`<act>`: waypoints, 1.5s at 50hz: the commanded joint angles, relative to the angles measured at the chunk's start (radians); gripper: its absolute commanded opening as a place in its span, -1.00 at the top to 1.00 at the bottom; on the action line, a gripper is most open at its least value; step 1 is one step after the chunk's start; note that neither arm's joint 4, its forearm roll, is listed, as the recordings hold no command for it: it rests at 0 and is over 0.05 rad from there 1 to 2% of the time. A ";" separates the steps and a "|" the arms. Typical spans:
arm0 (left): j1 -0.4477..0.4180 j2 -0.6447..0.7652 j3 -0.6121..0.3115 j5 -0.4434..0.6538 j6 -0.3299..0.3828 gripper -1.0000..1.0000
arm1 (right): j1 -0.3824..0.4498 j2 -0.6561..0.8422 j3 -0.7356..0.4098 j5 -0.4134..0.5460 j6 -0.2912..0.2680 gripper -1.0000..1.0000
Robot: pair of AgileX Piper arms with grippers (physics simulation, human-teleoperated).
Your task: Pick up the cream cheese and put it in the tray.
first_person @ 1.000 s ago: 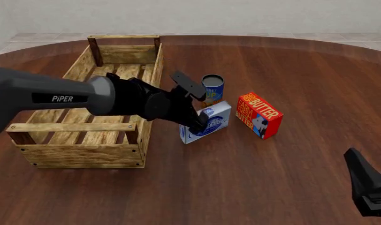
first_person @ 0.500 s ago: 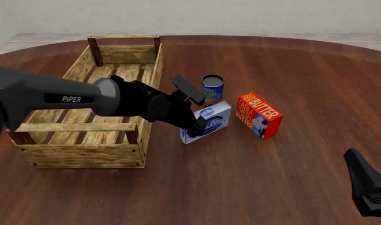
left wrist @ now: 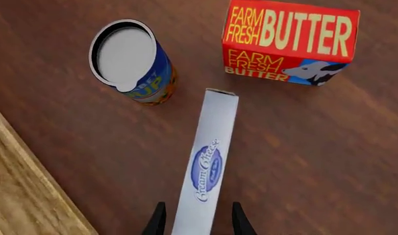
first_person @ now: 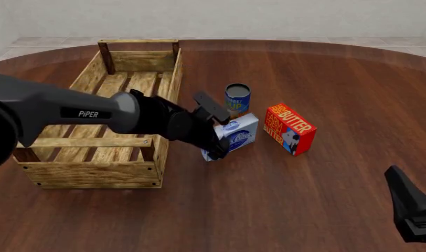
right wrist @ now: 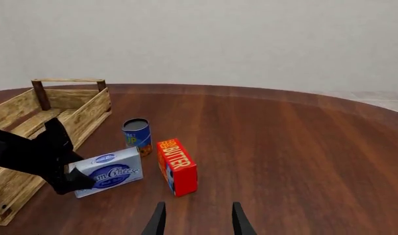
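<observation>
The pale grey-white cream cheese box with a blue oval logo (first_person: 234, 137) stands on edge on the dark wood table (first_person: 304, 199), just beside the light-wood slatted tray (first_person: 94, 173). The left gripper (left wrist: 197, 223) straddles the box's near end, its black fingers (left wrist: 156, 223) spread and not yet pressing. It should sink lower and centre before squeezing, keeping clear of the blue-yellow can (first_person: 237, 98) behind the box. The right gripper (right wrist: 196, 223) idles spread, well apart.
</observation>
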 commanded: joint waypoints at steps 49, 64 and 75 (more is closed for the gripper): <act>-0.026 -0.058 0.080 -0.055 -0.030 1.00 | 0.000 0.000 0.000 -0.002 0.000 -1.00; -0.047 -0.143 0.148 -0.102 -0.029 1.00 | 0.000 0.000 0.000 0.002 -0.002 -1.00; -0.049 -0.206 0.187 -0.119 -0.050 1.00 | 0.002 0.000 0.000 0.002 -0.001 -1.00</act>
